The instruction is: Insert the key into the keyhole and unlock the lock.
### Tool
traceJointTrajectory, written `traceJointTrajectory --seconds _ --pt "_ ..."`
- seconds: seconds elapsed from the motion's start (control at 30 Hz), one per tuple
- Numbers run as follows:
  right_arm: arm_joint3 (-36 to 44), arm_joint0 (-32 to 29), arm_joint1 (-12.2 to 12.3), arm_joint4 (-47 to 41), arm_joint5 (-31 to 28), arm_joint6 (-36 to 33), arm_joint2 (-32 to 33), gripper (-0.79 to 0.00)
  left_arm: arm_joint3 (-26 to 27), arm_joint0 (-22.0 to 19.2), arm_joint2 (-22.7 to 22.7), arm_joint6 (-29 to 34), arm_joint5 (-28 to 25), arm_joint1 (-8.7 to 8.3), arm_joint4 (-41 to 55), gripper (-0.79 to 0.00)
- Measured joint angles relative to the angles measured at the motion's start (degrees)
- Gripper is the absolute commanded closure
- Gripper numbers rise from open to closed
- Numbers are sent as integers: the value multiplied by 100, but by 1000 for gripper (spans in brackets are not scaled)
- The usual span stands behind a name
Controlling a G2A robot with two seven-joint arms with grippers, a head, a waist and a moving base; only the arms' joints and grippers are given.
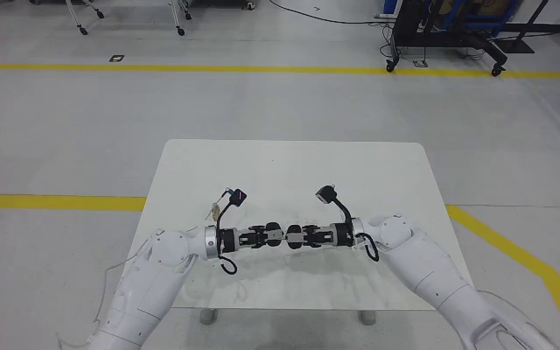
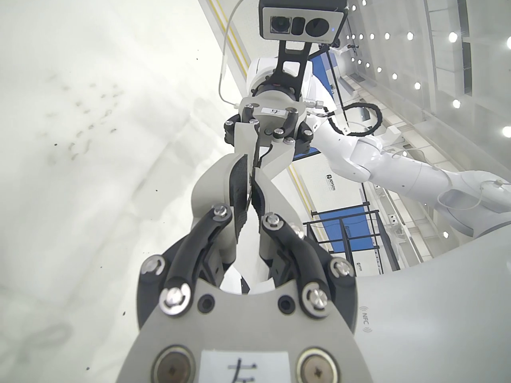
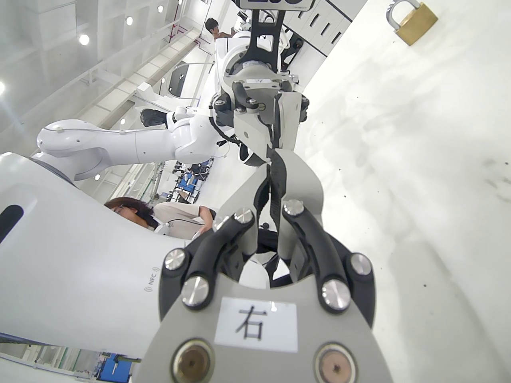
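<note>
A brass padlock [image 3: 417, 21], shackle closed, lies flat on the white counter [image 1: 367, 175] toward its left side, just beyond the left arm's wrist. Nearer the front edge, the two arms meet tip to tip above the counter's middle. The left tool [image 2: 252, 177], its padded fingers pressed narrow together, faces the right tool [image 3: 272, 165], which is pinched just as tight. Whether anything thin is caught between either pair of fingers cannot be told.
</note>
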State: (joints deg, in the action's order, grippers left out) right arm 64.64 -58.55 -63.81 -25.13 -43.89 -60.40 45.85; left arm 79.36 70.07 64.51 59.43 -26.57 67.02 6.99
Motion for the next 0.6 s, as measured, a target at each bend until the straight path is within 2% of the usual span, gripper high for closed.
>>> traceJointTrajectory --seconds 0.2,0.43,0.47,0.5,0.53,0.57,0.6 --pt "-174 -11 75 -30 -364 365 32 0 -90 -55 149 -400 41 -28 -58 -785" --pt "-405 -361 290 163 -1285 1289 566 0 -82 16 712 -952 146 -109 348 -785" --pt "-419 -418 312 158 -1379 1400 645 0 -80 19 714 -958 152 -109 347 -754" --pt "-422 -446 322 151 -1419 1452 684 0 -79 18 709 -948 152 -109 344 -443" --pt "-420 -452 322 147 -1425 1461 694 0 -79 18 703 -935 150 -108 341 -351" --pt "-419 -450 321 146 -1420 1455 691 0 -80 17 701 -931 149 -108 341 -388" --pt "-418 -447 321 146 -1415 1449 687 0 -80 17 700 -930 148 -108 340 -637"
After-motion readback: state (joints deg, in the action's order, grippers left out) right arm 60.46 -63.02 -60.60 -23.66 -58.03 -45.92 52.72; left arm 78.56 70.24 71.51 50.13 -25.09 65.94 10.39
